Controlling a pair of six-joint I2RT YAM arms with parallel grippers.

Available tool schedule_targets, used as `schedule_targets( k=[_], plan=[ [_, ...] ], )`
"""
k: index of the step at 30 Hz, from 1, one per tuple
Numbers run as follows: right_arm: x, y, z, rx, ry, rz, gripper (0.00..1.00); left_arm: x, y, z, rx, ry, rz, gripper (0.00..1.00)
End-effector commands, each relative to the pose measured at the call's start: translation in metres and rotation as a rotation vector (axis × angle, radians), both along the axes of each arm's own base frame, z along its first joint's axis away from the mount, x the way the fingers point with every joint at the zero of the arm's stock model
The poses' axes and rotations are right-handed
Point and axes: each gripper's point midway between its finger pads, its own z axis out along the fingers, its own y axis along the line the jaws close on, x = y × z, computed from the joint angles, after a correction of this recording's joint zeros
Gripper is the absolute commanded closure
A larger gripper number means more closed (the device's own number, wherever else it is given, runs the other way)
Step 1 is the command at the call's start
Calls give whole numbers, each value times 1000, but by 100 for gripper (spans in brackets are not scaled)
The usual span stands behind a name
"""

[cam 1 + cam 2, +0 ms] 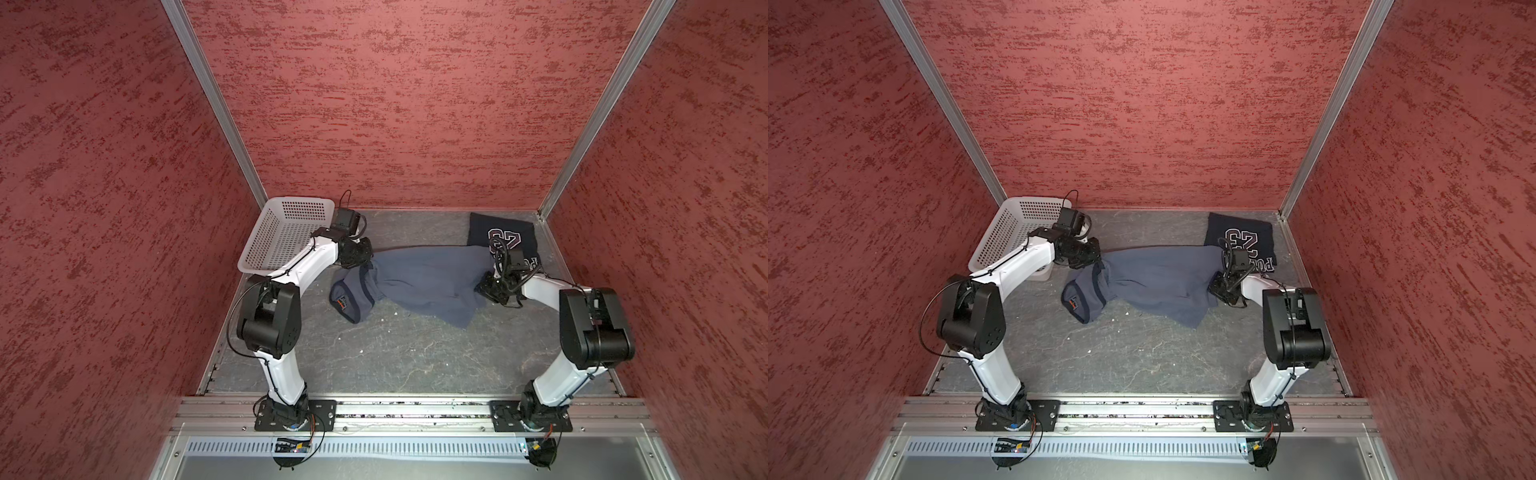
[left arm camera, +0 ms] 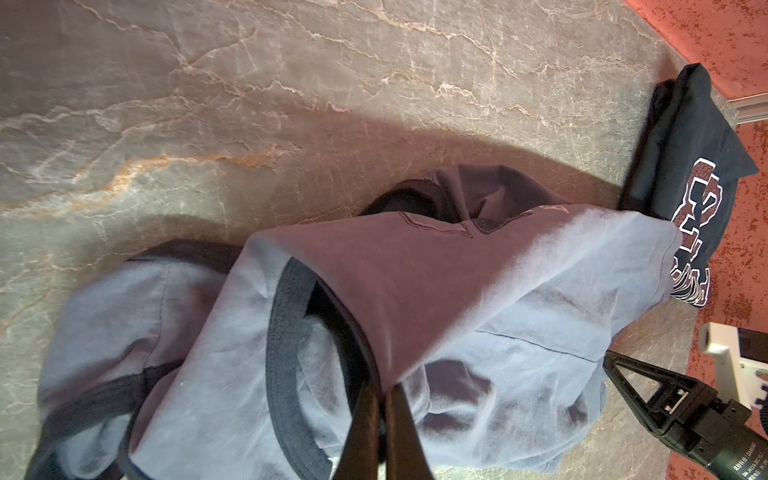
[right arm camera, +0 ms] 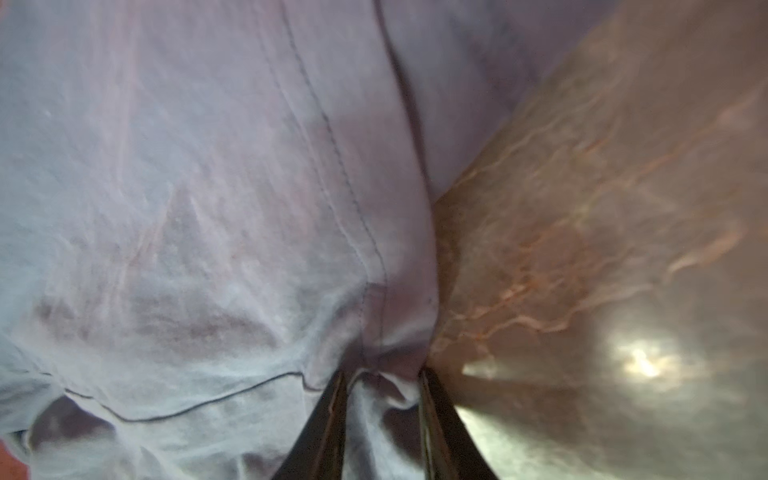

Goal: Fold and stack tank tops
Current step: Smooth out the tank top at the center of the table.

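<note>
Holding limp, light grey top (image 1: 424, 278) at frame centre: left jaws pinch near its dark trim, right jaws close on bunched hem; seams likely grip best.

We see blue-grey top (image 1: 424, 278) stretched across counter (image 1: 395, 353) between left hand (image 1: 365, 255) and right hand (image 1: 484, 286); navy top (image 1: 503, 235) folded far right, basket (image 1: 266, 232) far left.
</note>
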Motion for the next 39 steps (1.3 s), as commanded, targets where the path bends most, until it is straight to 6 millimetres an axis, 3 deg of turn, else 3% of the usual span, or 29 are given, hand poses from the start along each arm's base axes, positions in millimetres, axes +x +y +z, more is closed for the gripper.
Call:
schedule_targets(
  k=[1, 8, 13, 18, 19, 22, 26, 29, 34, 39],
  plan=[
    [4, -1, 1, -26, -4, -22, 79, 2, 0, 18, -20, -59, 8, 100],
    [10, -2, 26, -49, -64, -22, 100, 1, 0, 26, -27, -75, 9, 100],
    [11, -1, 62, -35, -150, -29, 100, -2, 1, 42, -37, -110, 7, 100],
    [4, -2, 85, -34, -186, -31, 100, -7, 0, 56, -54, -136, 1, 100],
    [2, -1, 99, -30, -219, -29, 100, -8, 1, 60, -57, -144, 1, 100],
    [-4, -6, 117, -53, -261, -38, 100, -14, 3, 75, -61, -185, -2, 100],
    [-9, -4, 108, -52, -234, -21, 100, -18, 2, 73, -66, -172, -12, 100],
    [-10, 16, 94, 22, -225, 29, 100, -21, 5, 64, -42, -154, -5, 100],
    [1, 54, 90, 51, -243, 140, 100, -19, 29, 43, 15, -92, 61, 100],
    [10, 78, 61, 63, -181, 192, 100, -18, 39, 27, 41, -60, 86, 100]
  ],
)
